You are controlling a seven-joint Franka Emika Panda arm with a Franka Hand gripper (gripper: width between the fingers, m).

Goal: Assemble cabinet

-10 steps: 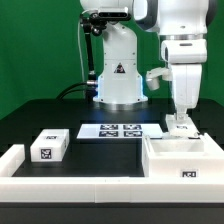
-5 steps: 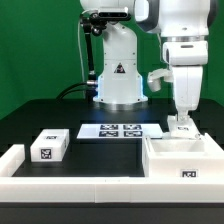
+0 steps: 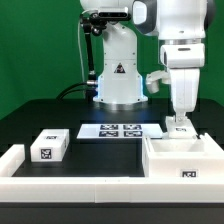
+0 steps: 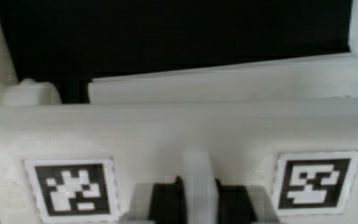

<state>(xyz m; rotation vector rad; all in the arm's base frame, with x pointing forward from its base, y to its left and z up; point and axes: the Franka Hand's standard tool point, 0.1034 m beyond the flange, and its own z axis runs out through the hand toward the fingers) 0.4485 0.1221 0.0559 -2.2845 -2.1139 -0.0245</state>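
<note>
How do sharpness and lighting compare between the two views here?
Exterior view: evenly lit and fairly sharp, the drawer block and its tag readable, though the cabinet box loses its edges where white meets white. Wrist view: soft and out of focus at close range, the tagged white part smeared yet its tags distinguishable, the claw only dark blurs.

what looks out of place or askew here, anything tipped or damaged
Nothing stands out. The cabinet box sits flat at the exterior view's right, with the gripper low over its far edge. The drawer block rests upright on the table, apart from it, and the marker board lies flat.
</note>
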